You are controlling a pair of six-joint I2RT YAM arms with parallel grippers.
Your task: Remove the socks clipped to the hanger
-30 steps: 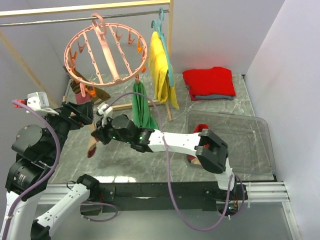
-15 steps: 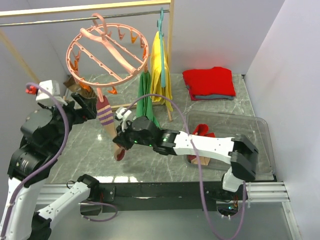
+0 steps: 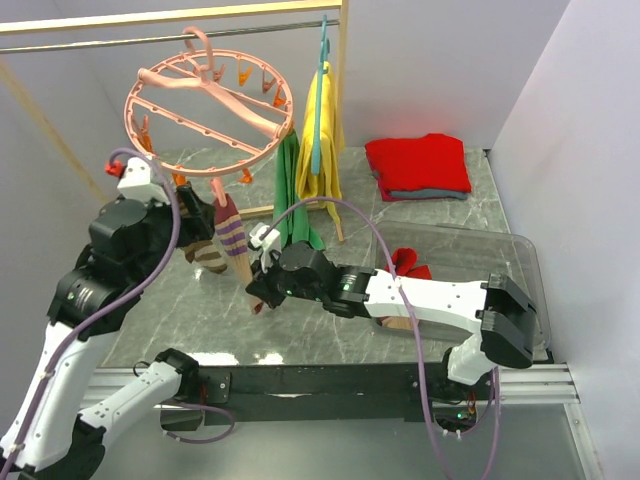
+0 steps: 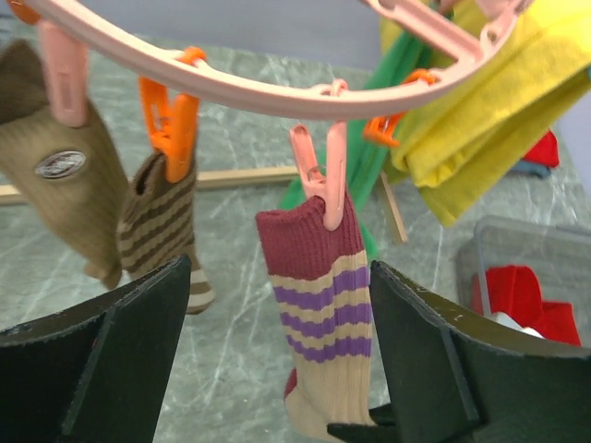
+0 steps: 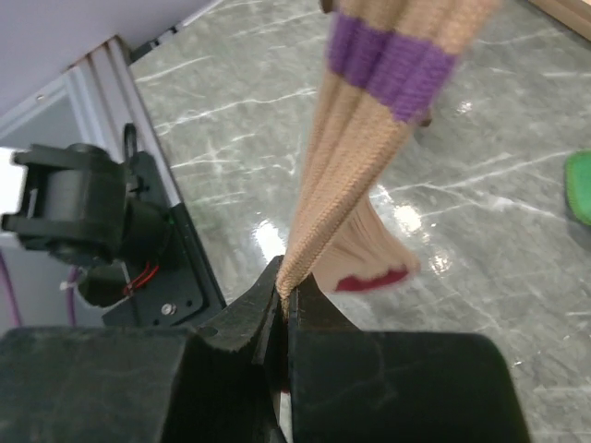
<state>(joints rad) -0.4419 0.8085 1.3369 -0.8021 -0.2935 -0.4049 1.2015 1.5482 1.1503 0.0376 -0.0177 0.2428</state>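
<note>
The salmon-pink hanger hangs from the rail at the back left, and its rim crosses the top of the left wrist view. A maroon sock with purple and tan stripes hangs from a pink clip. My right gripper is shut on this sock's tan lower end and holds it taut. My left gripper is open, with its fingers on either side of the same sock and not touching it. A brown striped sock and an olive-brown sock hang clipped to its left.
A green cloth hangs from the ring, and a yellow cloth hangs on a teal hanger beside it. A folded red garment lies at the back right. A clear bin at the right holds red socks.
The right gripper has moved right and nearer with the striped sock's end. The left arm has come down and moved right, towards the hanger. The ring has swung and tilted.
</note>
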